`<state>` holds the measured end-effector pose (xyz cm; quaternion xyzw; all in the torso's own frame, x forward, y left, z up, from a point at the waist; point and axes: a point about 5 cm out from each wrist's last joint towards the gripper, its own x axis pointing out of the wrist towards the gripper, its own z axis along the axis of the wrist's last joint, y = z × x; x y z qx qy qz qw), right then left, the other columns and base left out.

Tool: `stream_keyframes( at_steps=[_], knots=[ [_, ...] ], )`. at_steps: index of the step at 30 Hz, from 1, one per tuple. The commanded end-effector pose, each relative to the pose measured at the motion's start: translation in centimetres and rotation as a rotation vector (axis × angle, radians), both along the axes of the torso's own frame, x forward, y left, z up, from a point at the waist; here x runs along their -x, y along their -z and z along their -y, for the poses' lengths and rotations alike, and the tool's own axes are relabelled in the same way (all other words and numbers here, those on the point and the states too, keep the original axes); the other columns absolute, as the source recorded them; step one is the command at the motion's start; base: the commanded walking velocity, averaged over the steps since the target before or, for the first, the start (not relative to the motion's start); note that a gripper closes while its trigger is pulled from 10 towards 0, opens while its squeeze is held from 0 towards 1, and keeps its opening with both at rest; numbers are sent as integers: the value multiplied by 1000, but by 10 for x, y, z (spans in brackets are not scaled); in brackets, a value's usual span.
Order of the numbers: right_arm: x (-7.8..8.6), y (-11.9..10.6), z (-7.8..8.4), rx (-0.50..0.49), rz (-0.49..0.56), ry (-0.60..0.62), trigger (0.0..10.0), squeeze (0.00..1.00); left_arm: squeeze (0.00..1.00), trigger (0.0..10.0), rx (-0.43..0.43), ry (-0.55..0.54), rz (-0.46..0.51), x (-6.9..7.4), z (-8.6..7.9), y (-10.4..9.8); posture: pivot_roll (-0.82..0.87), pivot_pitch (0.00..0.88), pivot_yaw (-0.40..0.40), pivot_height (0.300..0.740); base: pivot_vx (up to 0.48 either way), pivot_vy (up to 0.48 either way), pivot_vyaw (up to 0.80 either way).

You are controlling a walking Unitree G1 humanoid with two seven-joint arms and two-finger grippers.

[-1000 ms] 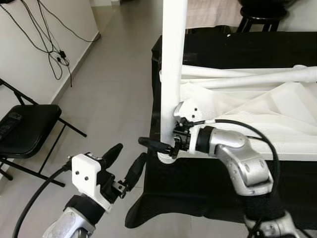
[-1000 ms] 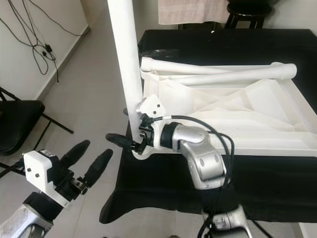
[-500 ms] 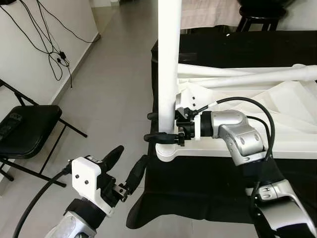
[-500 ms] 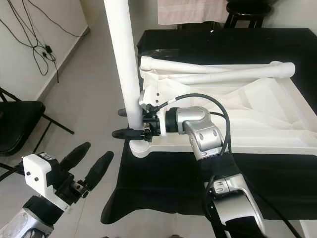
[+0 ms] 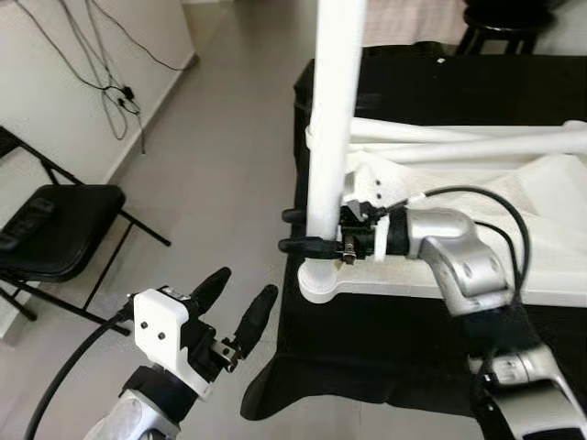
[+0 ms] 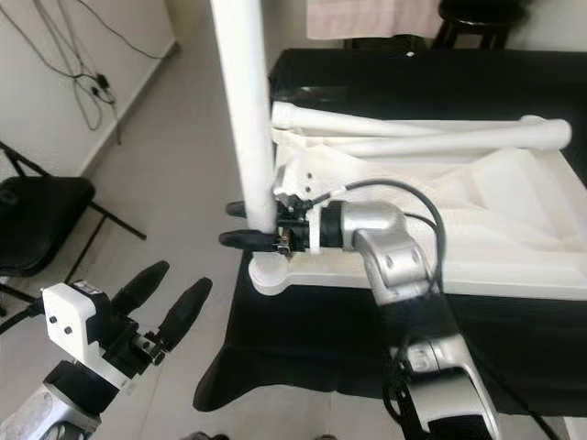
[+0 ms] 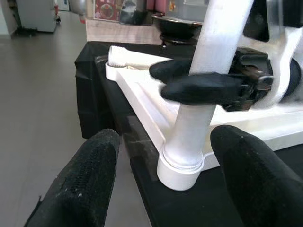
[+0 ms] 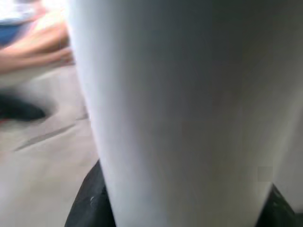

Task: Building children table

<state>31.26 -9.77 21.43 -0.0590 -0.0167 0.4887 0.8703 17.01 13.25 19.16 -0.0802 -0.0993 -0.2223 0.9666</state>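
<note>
My right gripper point(image 5: 307, 231) pinches the upright white table leg point(image 5: 332, 137) just above its corner socket point(image 5: 323, 282). My left gripper point(image 5: 237, 307), fingers spread, hovers near that socket.

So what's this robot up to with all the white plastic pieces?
It is putting together a small white table. The tabletop lies upside down on a black-draped surface. The right gripper is shut on an upright white leg standing in the near corner socket. Two more legs lie loose across the tabletop. The left gripper hovers over the floor, fingers open and pointed at the leg's base.
</note>
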Motion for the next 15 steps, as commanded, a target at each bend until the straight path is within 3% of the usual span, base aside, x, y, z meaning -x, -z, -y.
stream_keyframes(
  at_steps=[1,2,3,4,7,14,15],
  knots=[
    [-3,23,6,44,-121,281,0,0,0,10000,-2,9,-15,0,-1,2,-20,186,20,740,0,0,0],
    [-3,23,6,44,-121,281,0,0,0,10000,-2,9,-15,0,-1,2,-20,186,20,740,0,0,0],
    [7,35,4,51,-173,434,0,0,0,10000,-3,8,-14,-1,-2,2,-29,187,23,740,0,0,0],
    [19,41,-2,44,-187,480,0,0,0,10000,-4,8,-13,-2,-2,2,-26,179,31,740,0,0,0],
    [25,43,-8,49,-185,454,0,0,0,10000,-5,9,-13,-4,-3,3,-32,163,38,740,0,0,0],
    [12,33,-12,44,-140,401,0,0,0,10000,-7,11,-7,-8,-2,4,-29,153,19,740,0,0,0],
    [11,29,-15,45,-136,363,9529,0,0,10000,-5,3,-3,-8,-2,4,-29,153,18,740,0,0,0]
  ],
)
